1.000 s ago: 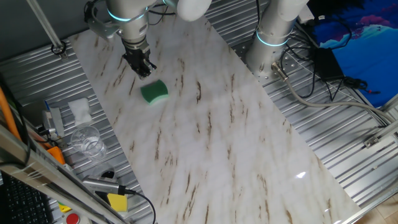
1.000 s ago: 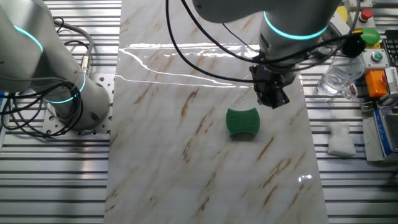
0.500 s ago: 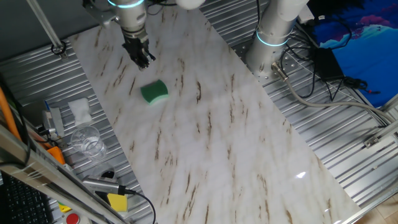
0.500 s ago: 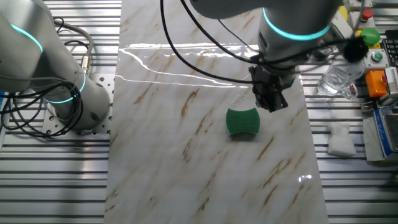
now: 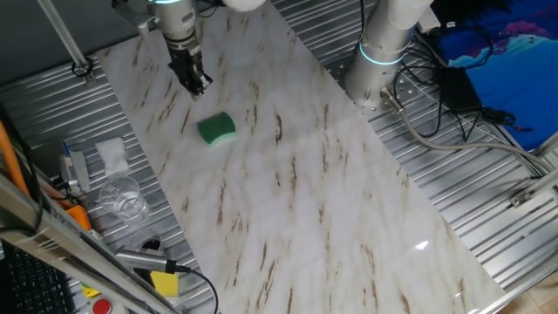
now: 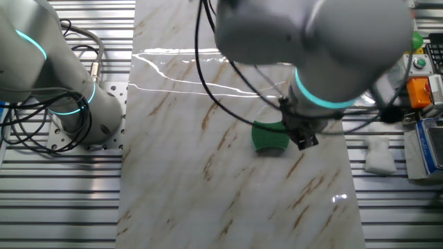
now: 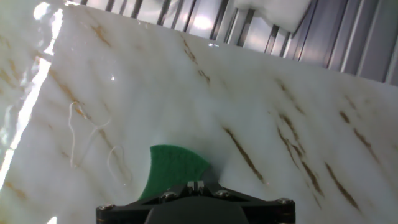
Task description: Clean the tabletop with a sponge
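Note:
The green sponge [image 5: 216,128] lies flat on the white marble-look tabletop [image 5: 305,201], near its far left part. My gripper [image 5: 197,82] hangs above the slab beyond the sponge, apart from it, with its fingers together and nothing between them. In the other fixed view a cable crosses the top of the sponge [image 6: 268,138] and the gripper [image 6: 305,140] shows just to its right over the tabletop [image 6: 208,180]. In the hand view the sponge [image 7: 171,168] lies on the tabletop [image 7: 186,93] just beyond the shut gripper [image 7: 196,185].
A white crumpled tissue [image 5: 112,154] and a clear glass [image 5: 120,196] sit on the ribbed metal left of the slab; the tissue also shows in the hand view [image 7: 270,9]. A yellow block [image 5: 164,283] lies at the front left. A second arm's base [image 5: 384,52] stands at the slab's right edge.
My gripper has moved a little toward the slab's far left corner. The sponge has stayed where it was.

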You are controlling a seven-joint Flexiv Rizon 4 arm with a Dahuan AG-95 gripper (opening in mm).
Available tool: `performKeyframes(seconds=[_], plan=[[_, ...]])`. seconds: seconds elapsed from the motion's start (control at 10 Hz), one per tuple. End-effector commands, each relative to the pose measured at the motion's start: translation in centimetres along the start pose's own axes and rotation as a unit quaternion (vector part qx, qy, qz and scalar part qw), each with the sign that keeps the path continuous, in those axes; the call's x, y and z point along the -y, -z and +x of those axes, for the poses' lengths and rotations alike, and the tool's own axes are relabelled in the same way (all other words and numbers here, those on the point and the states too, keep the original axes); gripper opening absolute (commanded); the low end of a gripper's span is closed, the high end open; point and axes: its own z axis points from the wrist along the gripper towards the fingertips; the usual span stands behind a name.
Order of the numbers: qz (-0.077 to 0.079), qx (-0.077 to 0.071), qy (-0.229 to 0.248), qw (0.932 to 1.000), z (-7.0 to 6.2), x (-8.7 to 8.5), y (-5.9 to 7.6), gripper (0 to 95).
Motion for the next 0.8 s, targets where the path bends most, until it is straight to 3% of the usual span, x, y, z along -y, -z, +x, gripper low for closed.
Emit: performKeyframes(seconds=[0.1, 0.6, 0.8], plan=[[0.002, -0.002, 0.012, 0.9999, -0.5, 0.3, -1.0, 0.0], [0.001, -0.004, 0.031, 0.9995, -1.3, 0.7, -2.6, 0.0], [0.007, -0.006, 0.051, 0.9986, -1.3, 0.7, -2.6, 0.0]])
